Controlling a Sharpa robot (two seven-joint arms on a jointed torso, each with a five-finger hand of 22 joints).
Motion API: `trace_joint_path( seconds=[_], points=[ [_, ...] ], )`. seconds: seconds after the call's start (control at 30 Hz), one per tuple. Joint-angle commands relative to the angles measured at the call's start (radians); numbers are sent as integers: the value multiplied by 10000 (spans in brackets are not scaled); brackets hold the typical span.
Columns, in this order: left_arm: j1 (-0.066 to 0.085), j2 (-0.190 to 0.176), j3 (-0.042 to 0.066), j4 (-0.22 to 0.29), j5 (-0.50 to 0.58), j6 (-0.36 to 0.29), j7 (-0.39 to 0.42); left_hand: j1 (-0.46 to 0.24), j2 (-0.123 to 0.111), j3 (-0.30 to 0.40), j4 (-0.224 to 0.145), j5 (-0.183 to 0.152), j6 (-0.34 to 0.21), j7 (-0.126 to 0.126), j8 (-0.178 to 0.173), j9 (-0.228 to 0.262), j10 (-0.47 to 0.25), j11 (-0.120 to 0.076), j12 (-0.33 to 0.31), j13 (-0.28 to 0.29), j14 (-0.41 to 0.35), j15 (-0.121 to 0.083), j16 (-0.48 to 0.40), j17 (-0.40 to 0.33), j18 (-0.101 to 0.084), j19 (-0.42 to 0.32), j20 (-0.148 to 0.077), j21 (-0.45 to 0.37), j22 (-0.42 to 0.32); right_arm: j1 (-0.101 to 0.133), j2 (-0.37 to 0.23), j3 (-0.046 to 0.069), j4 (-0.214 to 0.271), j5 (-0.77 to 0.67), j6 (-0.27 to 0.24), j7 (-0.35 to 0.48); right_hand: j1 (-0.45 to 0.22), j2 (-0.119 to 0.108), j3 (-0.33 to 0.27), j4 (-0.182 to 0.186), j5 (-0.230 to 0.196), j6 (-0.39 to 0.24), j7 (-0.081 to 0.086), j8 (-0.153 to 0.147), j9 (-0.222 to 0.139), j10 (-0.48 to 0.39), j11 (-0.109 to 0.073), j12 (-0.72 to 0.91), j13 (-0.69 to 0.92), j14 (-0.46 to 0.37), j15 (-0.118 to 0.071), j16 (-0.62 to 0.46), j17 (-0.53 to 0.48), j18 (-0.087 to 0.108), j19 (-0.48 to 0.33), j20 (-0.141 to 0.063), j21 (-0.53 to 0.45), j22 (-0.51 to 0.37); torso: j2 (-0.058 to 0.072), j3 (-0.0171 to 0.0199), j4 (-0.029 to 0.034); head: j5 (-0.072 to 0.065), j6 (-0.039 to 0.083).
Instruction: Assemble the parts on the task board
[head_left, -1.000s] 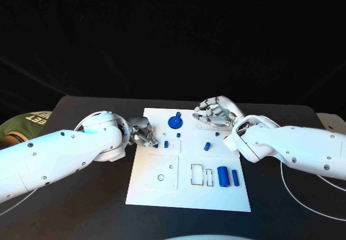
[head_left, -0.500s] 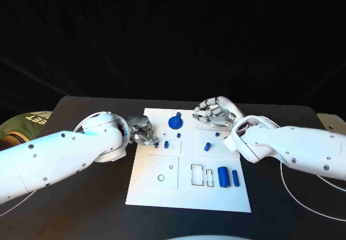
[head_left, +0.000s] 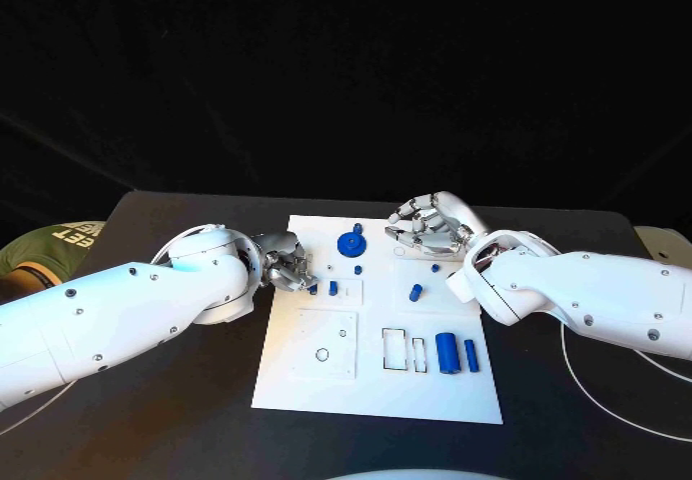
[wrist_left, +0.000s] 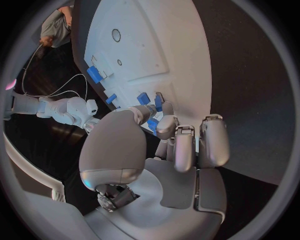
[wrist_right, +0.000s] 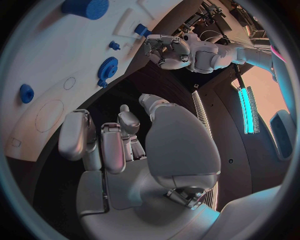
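On the black table (head_left: 173, 420) the left hand (head_left: 286, 265) sits at the left edge of the white task board (head_left: 378, 385), fingers curled inward over a small blue part (wrist_left: 152, 125); in the left wrist view the fingertips (wrist_left: 167, 131) close around that piece just above the board, so it appears pinched, though how firmly is hard to tell. Just beside those fingers a short blue peg (head_left: 333, 288) stands on the board, near a tiny blue stud (head_left: 358, 269). Further up the board lies a blue gear (head_left: 349, 243). Lower down, an outlined rectangular recess (head_left: 392, 348) and a narrower slot (head_left: 418, 354) beside it hold nothing, while two blue bars (head_left: 447, 353) lie side by side to their right, outside the recesses. A slanted blue piece (head_left: 415, 292) rests mid-board, with a small blue stud (head_left: 436, 267) above it. The right hand (head_left: 428, 227) hovers over the board's far right corner, fingers bent in a loose claw and gripping nothing; the right wrist view shows its fingers (wrist_right: 112, 142) apart from the board. Compared with half a second ago, the left arm has edged slightly inward but the hand has barely moved; the right hand and the parts lie as before. The left arm hides the board's left rim.
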Motion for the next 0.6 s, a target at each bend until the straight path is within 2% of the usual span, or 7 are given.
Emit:
trace_joint_path(
  seconds=[0.03,0.37,0.6],
  points=[
    [-29,51,1,-28,-143,23,55,45,27,2102,-2064,66,-15,-47,66,4,102,2,69,13,920,-75,47,2149,-153,59,26,42,11,-7,4,0,18,-50,55,95,-114,23,18,17,44,7,-42,32,-13,45,-15,69,-1,359,-73,-28,17,42,53,-11,-24,796,5,1,7,-8,9],
    [-79,104,1,-64,-325,3,60,38,20,2116,-2071,68,-11,-47,65,2,106,2,69,16,919,-76,46,2147,-152,58,24,42,10,-7,-4,0,23,-50,53,100,-129,34,24,13,53,7,-44,37,-15,45,-18,71,-5,360,-75,-31,18,42,57,-13,-29,796,1,1,6,-8,15],
    [-106,99,1,-51,-355,289,155,30,12,2131,-2078,72,-8,-47,63,0,102,1,58,-1,916,-78,40,2134,-152,59,22,44,12,-7,-10,0,25,-49,51,107,-129,34,24,13,53,7,-44,37,-15,45,-18,71,-5,360,-75,-31,18,42,57,-13,-29,796,4,-1,14,-18,3]
  ],
)
